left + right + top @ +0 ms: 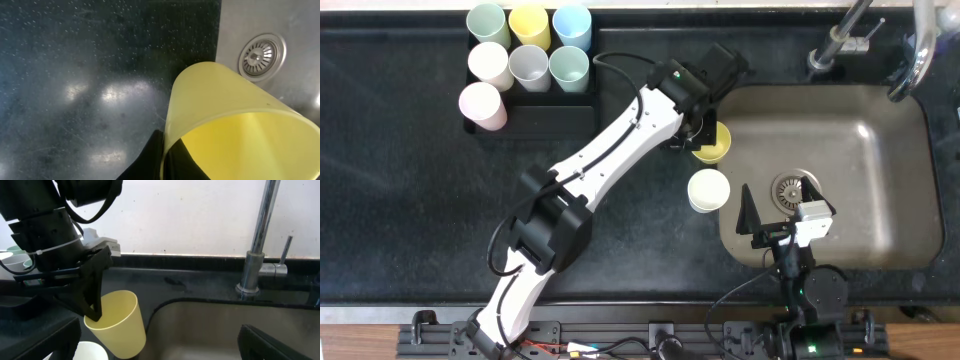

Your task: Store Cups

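Yellow cup (712, 145): we see it lifted and tilted over the left edge of the sink (880, 110), near the middle of the counter (400, 200).
Left gripper (698, 138): pinching that cup's rim, one finger inside and one outside.
Right gripper (780, 208): fingers spread, over the sink's front part.
White cup (708, 190): upright at the sink's left edge, near the yellow cup.
Tray (545, 105): we count seven cups in it, by the counter's far edge, left of the sink.
Pink cup (482, 106): upright in the tray's left front corner.
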